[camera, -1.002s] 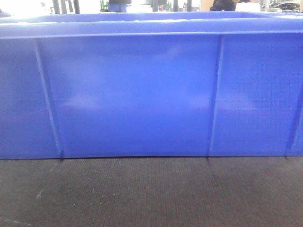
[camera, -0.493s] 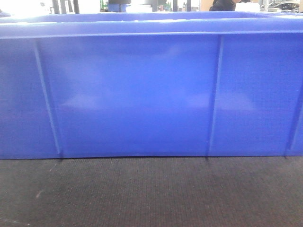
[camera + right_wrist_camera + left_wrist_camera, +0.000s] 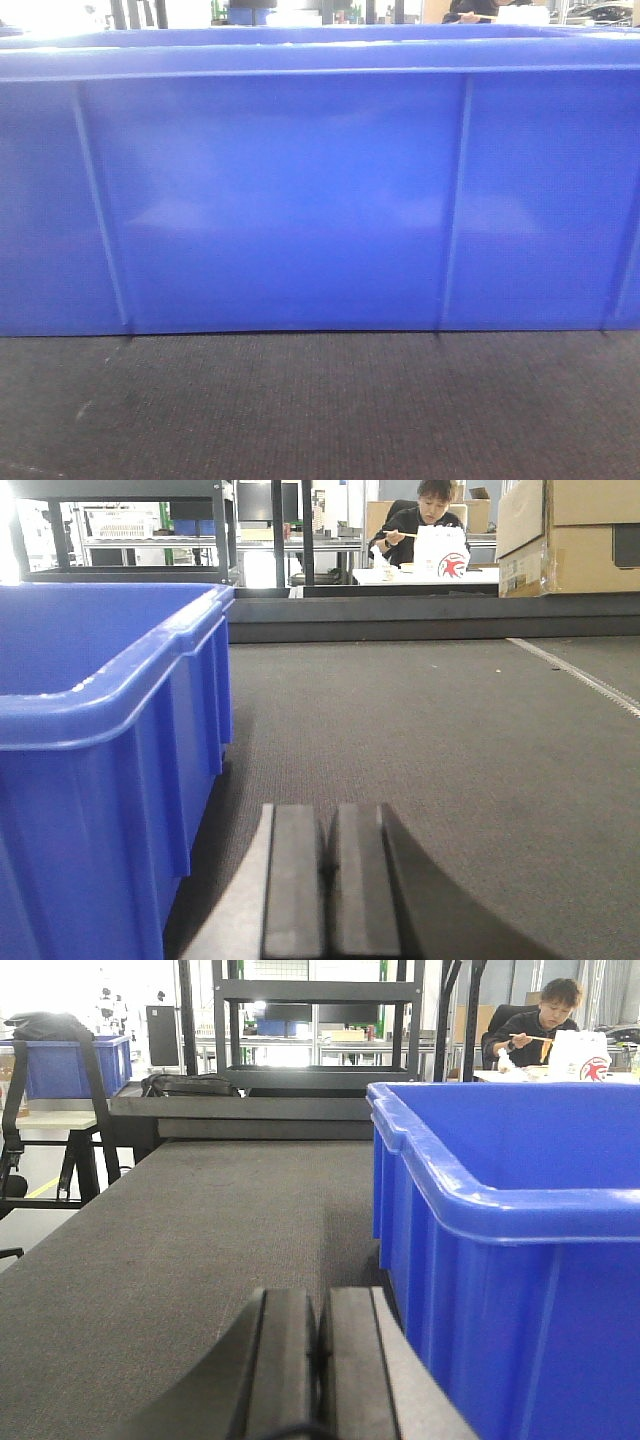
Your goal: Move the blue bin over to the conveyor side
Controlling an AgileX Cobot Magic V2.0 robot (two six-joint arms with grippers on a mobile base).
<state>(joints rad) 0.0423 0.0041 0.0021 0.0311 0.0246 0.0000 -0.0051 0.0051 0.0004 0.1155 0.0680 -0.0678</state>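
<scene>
The blue bin (image 3: 300, 200) fills most of the front view, its long ribbed wall facing me, standing on the dark woven conveyor (image 3: 320, 410). In the left wrist view the blue bin (image 3: 520, 1240) stands just right of my left gripper (image 3: 320, 1305), which is shut on nothing and low over the conveyor (image 3: 180, 1230). From the right wrist, the blue bin (image 3: 100, 740) is at the left of my right gripper (image 3: 328, 820), also shut and empty, close to the conveyor (image 3: 450, 720). Both grippers flank the bin's short ends without touching it.
A dark metal shelf frame (image 3: 300, 1040) and a raised rail (image 3: 240, 1108) stand at the belt's far end. A second blue crate (image 3: 70, 1065) sits on a stand at the left. A seated person (image 3: 425, 525) and cardboard boxes (image 3: 585, 535) lie beyond.
</scene>
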